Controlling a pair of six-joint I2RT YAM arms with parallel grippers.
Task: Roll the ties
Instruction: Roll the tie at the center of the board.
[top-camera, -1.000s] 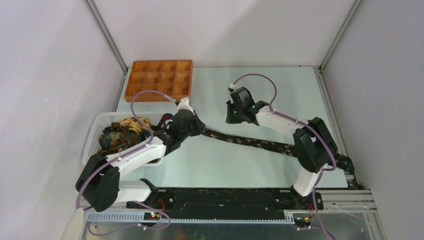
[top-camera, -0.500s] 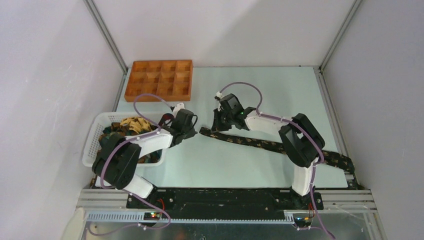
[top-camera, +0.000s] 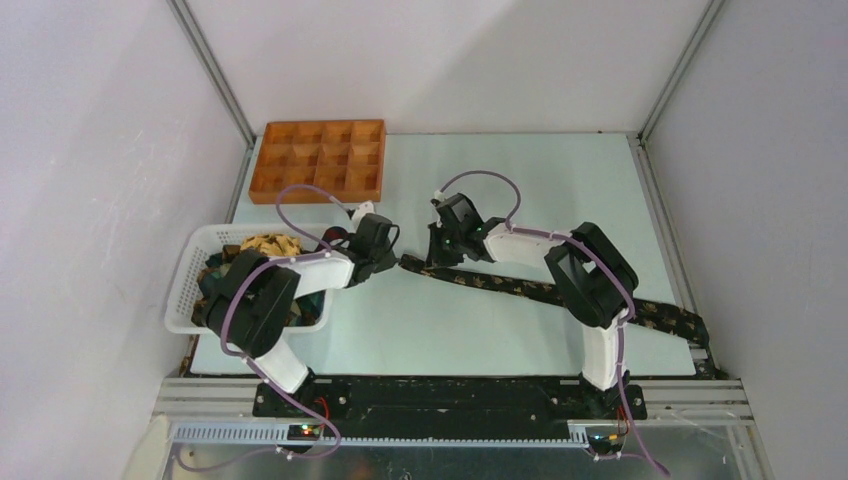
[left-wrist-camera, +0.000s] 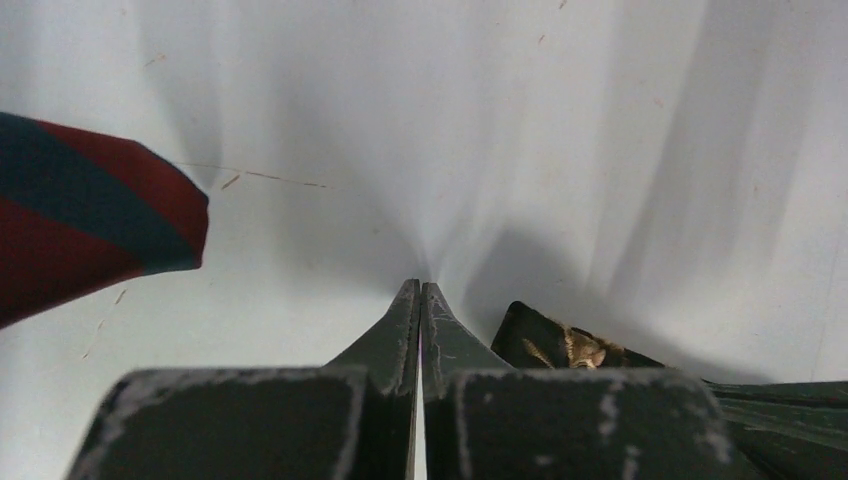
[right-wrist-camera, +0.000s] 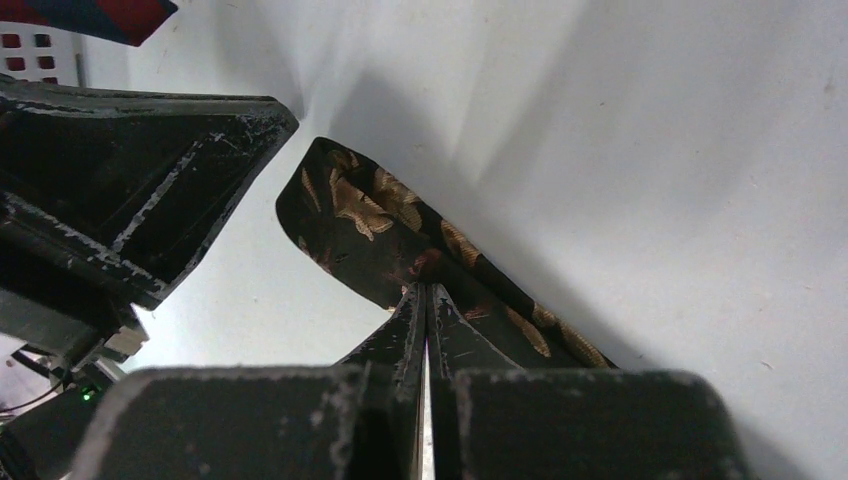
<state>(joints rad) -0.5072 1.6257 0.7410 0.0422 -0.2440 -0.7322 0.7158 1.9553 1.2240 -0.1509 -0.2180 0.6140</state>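
One dark tie (top-camera: 540, 290) with a gold leafy print lies flat, running diagonally from the table's middle to the right front edge. Its left end (right-wrist-camera: 380, 215) is a blunt tip. My right gripper (right-wrist-camera: 425, 288) is shut, and its tips rest on top of that end with nothing between them. In the top view the right gripper (top-camera: 433, 257) stands just right of my left gripper (top-camera: 393, 258). The left gripper (left-wrist-camera: 420, 285) is shut and empty on bare table, with the tie's end (left-wrist-camera: 560, 340) just to its right. More ties (top-camera: 255, 250) are heaped in the basket.
A white mesh basket (top-camera: 185, 280) stands at the left, under the left arm. An orange compartment tray (top-camera: 318, 160) sits at the back left. A red and blue tie (left-wrist-camera: 80, 220) lies left of the left gripper. The tie's far end hangs by the right front rail (top-camera: 700, 345).
Both grippers have shut. The left arm has lowered toward the table, and the tie's end now lies free on the table. The right gripper has moved left and down onto that end.
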